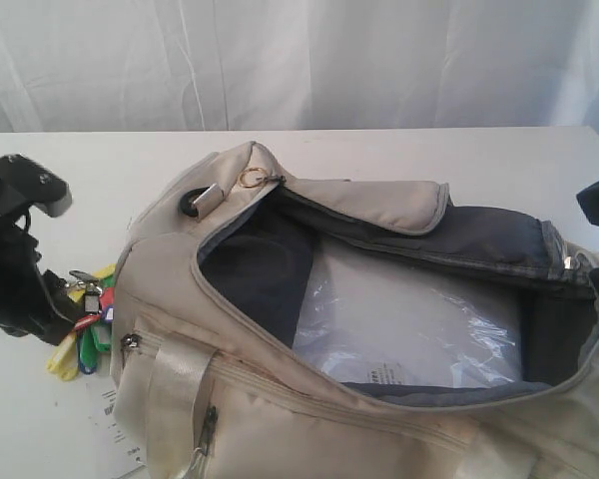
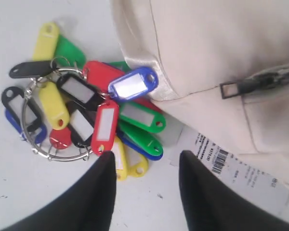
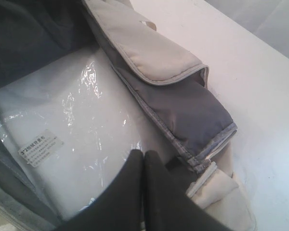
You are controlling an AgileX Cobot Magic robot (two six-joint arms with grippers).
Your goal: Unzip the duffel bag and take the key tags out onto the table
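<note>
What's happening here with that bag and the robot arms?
A two-armed robot is emptying a duffel bag, which lies unzipped and open. The key tags lie on the table beside the bag, with the left pincer open just over them. The right pincer is shut, by the folded-back flap. A clear plastic packet lies inside.

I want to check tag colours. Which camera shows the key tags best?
The left wrist view: the whole bunch of key tags lies on the table beside the duffel bag. The exterior view catches a few past the bag's end; the right wrist view shows none.
</note>
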